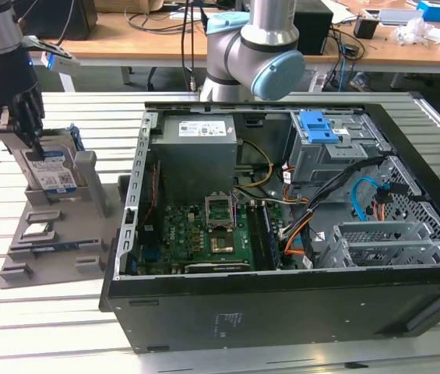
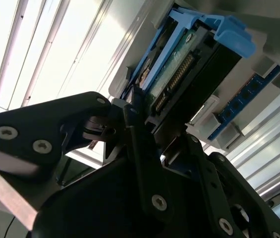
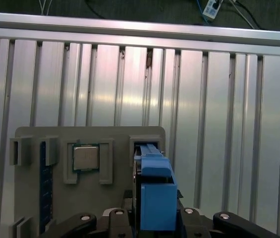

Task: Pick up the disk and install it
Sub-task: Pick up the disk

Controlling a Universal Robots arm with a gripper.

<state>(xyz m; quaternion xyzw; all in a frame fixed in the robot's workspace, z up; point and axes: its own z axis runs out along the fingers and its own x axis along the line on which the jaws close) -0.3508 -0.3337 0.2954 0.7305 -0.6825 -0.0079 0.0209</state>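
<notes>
At the exterior view's left, on the ribbed metal bench (image 1: 64,343), you have the tool (image 1: 33,139) down over the disk (image 1: 51,173). The disk stands on edge between two uprights of the grey holder (image 1: 56,234). Its labelled face is toward the camera, the blue carrier runs round its rim, and its lower edge sits in the holder.

Tool state: clenched on the disk, as far as you can read it. In the second wrist view one black finger (image 2: 140,144) lies flat against the circuit-board face of the disk (image 2: 179,74). The opposite finger is hidden behind the drive. In the first wrist view the blue carrier edge of the disk (image 3: 155,198) runs between the tool's two linkages, close on both sides, with its far end in the holder's slot.

Same holder, first wrist view: a processor chip (image 3: 85,157) lies flat in a square pocket just beside the disk's slot. A blue memory stick (image 3: 43,188) stands on edge in a slot beyond the chip.

The open computer case (image 1: 282,304) lies on its side just beside the holder, toward the exterior view's right. Inside you can see:
- a grey power supply (image 1: 196,148) at the far wall
- the green mainboard (image 1: 212,230) nearer the camera
- a blue latch piece (image 1: 317,126) on top of the metal drive cage (image 1: 336,160)

The disk is outside the case.
</notes>
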